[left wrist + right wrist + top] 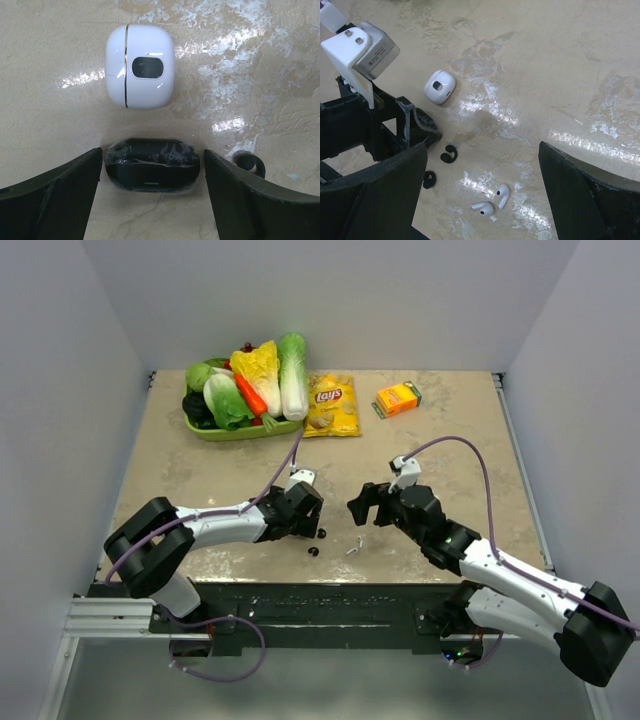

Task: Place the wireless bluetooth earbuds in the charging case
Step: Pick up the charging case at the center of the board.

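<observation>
The black charging case point(152, 164), wrapped in shiny clear film, lies on the table between the fingers of my left gripper point(152, 152). The jaws are open, with a narrow gap on each side of the case. Two tiny black earbuds point(449, 154) point(429, 179) lie loose on the table just right of that gripper; they also show in the top view point(321, 533) point(313, 551), and one peeks past the finger in the left wrist view point(249, 161). My right gripper point(362, 508) is open and empty, held above the table to the right of them.
A white earbud case point(140, 66) lies just beyond the black case. Two white stemmed earbuds point(502, 195) point(482, 207) lie near the black ones. At the back stand a green tray of vegetables point(240, 430), a yellow chips bag point(332, 405) and an orange box point(397, 399).
</observation>
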Controlling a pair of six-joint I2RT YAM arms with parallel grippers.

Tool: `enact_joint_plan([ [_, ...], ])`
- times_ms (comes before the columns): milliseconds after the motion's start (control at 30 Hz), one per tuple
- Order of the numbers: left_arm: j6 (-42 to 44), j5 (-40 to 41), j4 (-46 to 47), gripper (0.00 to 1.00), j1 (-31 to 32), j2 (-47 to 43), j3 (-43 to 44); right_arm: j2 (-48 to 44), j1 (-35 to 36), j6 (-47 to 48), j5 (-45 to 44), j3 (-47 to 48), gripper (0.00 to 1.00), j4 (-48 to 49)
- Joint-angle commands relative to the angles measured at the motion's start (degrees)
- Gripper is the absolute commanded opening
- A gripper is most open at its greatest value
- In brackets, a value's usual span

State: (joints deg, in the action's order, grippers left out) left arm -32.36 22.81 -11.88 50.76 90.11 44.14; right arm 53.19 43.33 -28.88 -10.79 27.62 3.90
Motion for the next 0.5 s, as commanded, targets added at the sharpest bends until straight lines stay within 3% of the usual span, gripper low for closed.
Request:
enact_joint_plan([
  [0,-0.78,0.40,-0.51,0.86,0.30,0.24,-1.25,0.25,0.09,0.41,-0.11,-0.11,0.96,1.11],
  [167,-0.86,-0.22,-0.16,0.75,0.30,0.25,-1.86,-0.19,0.17,0.41,-0.29,-0.19,0.96,0.76],
  [300,-0.51,-0.13,0.10,0.48,0.39,-0.98,-2.13,-0.28,0.09,0.23,-0.20,0.15,0.96,0.67],
  [467,2.38,-0.83,5.61,0.26,0.39,-7.12,-3.97,-0.63,0.00,0.06,0.50,3.92,0.96,-1.44],
])
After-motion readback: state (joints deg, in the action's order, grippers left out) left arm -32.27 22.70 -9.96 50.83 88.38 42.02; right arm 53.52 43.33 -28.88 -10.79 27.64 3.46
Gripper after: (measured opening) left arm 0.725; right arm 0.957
